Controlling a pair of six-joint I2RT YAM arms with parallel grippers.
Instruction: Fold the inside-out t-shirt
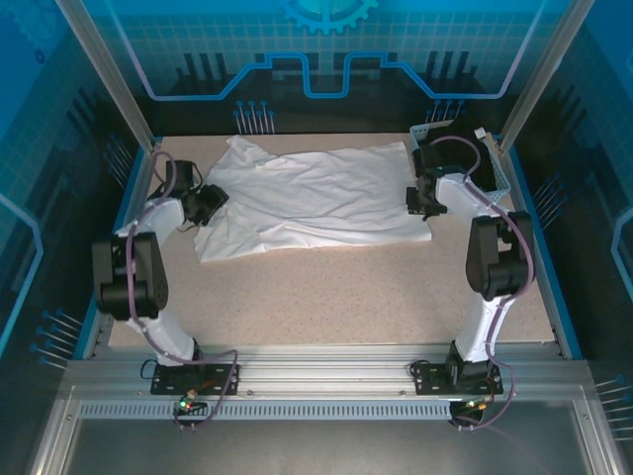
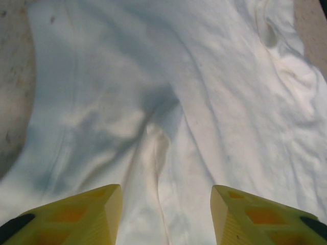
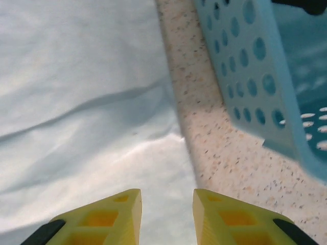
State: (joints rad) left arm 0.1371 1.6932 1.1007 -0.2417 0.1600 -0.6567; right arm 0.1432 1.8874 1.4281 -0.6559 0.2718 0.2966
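**Operator:** Checking visibility: which items are cut off or unclear?

**Technician:** Both wrist views are cropping the plain white thin cotton t-shirt (image 1: 316, 193) at their borders. The pale blue perforated plastic basket (image 3: 245, 66) is running out of the right wrist view. Whether any fingertip is touching fabric cannot be told.

**Operator:** Finger state?

**Technician:** The left gripper (image 2: 166, 191) is standing wide apart and gripping nothing, facing a raised crease in the cloth. The right gripper (image 3: 167, 194) is standing parted more narrowly, also empty, at the shirt's edge beside the speckled beige table (image 3: 219, 153).

**Operator:** Shirt location?

**Technician:** It is lying rumpled across the table's far half, between both grippers.
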